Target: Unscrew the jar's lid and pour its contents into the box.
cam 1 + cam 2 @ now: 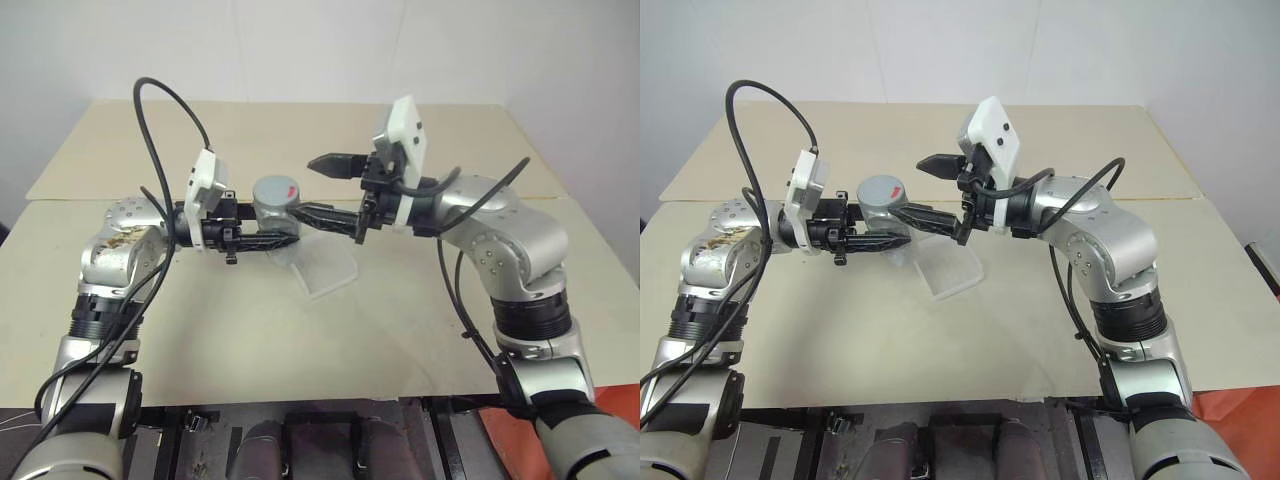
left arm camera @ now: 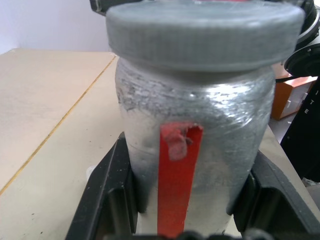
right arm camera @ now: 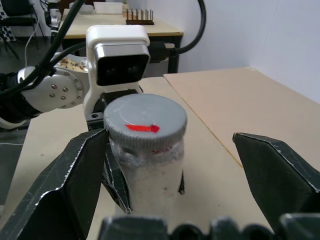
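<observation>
My left gripper (image 1: 268, 228) is shut on the silvery jar (image 1: 277, 212) and holds it upright above the table. Its black fingers (image 2: 111, 186) clamp the jar's lower body on both sides of a red strip. The grey lid (image 3: 145, 121) sits on the jar, with a red mark on top. My right gripper (image 1: 306, 188) reaches in from the right and is open. Its wide-spread fingers (image 3: 75, 175) flank the lid without touching it. The clear plastic box (image 1: 325, 265) lies on the table just below and to the right of the jar. The contents are hidden inside the jar.
The tan table (image 1: 300, 340) is made of two boards that meet at a seam behind the arms. Its front edge runs close to me. Cables loop above both wrists. In the right wrist view another table (image 3: 125, 25) stands far behind.
</observation>
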